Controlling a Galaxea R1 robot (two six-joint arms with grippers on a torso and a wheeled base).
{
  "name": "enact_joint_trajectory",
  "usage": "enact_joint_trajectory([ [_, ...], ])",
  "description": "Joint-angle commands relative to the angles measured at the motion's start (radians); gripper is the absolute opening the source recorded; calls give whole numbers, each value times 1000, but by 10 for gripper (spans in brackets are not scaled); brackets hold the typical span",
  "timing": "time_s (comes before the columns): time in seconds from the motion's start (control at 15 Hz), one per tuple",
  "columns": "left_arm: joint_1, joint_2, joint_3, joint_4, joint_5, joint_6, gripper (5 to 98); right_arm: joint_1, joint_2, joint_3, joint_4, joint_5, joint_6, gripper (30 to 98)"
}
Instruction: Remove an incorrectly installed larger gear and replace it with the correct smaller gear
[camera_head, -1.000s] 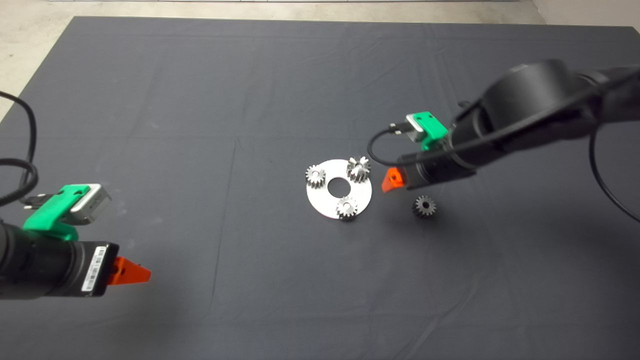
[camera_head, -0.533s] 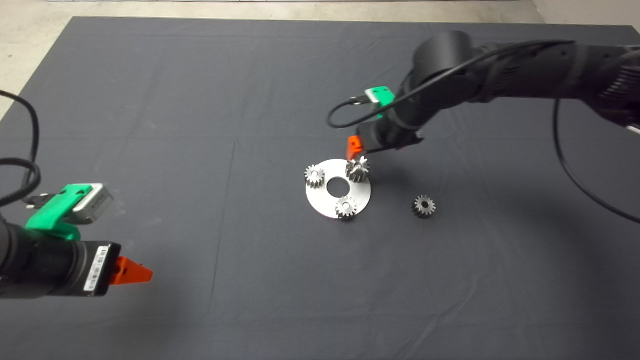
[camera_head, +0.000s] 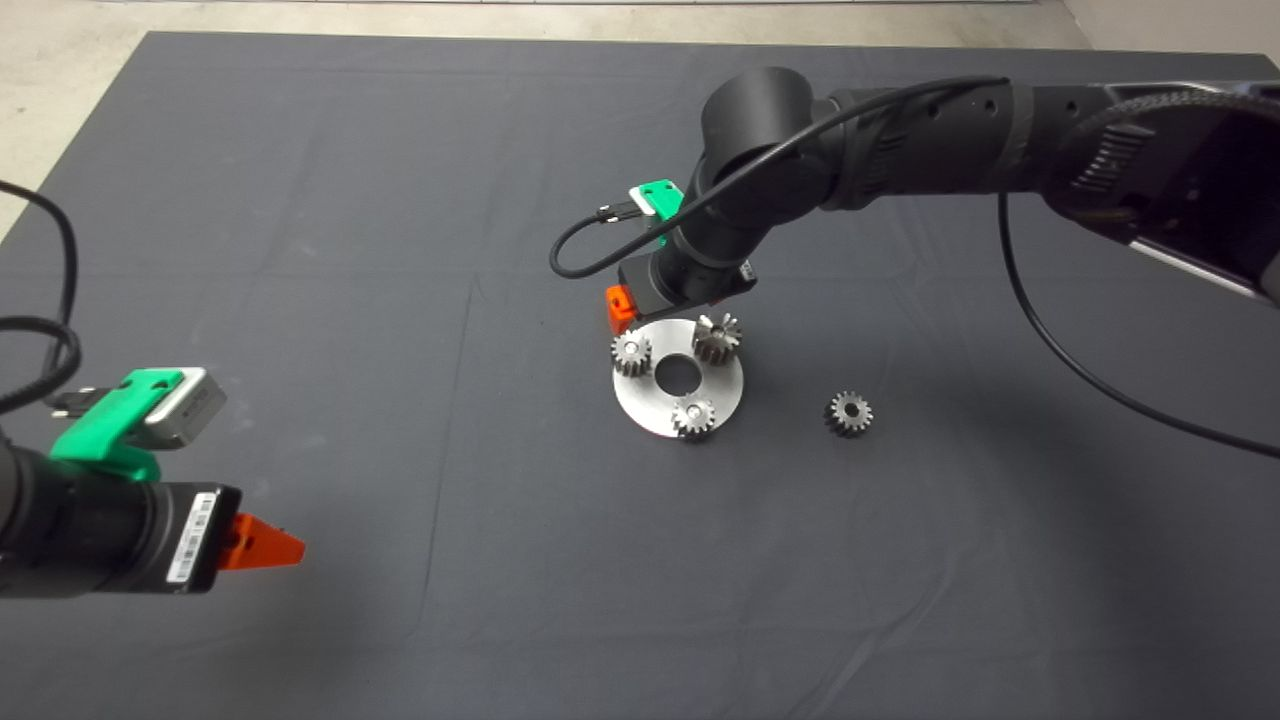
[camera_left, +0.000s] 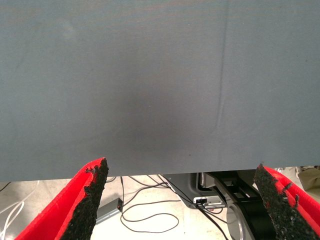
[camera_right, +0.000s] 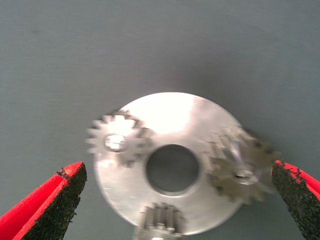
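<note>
While head view shows only one, right gripper fingers spread (over larger gear).

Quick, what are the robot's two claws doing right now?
Left gripper: open, holding nothing, parked at the mat's edge.
Right gripper: open, empty, above the disc.

Larger gear blurred — third gear cropped.

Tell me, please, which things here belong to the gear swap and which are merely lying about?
Job:
larger gear on round plate
smaller gear loose on mat
right gripper, open above plate

Not involved:
two small gears on plate
left gripper, parked
</note>
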Motion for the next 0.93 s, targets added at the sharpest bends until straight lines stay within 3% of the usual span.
enact_joint_trajectory([
  [0.0, -13, -2, 5, -11, 1, -3, 744, 21, -75, 9, -20, -25, -2, 978],
  [0.07, -13, -2, 6, -11, 1, -3, 744, 21, -78, 6, -10, -28, -2, 978],
  [0.2, -13, -2, 5, -11, 1, -3, 744, 23, -80, 15, 66, -68, 6, 978],
  [0.47, -13, -2, 4, -11, 1, -3, 744, 29, -80, 52, 104, -98, 10, 978],
  [0.87, -13, -2, 4, -11, 1, -2, 744, 26, -80, 103, 141, -102, 15, 978],
])
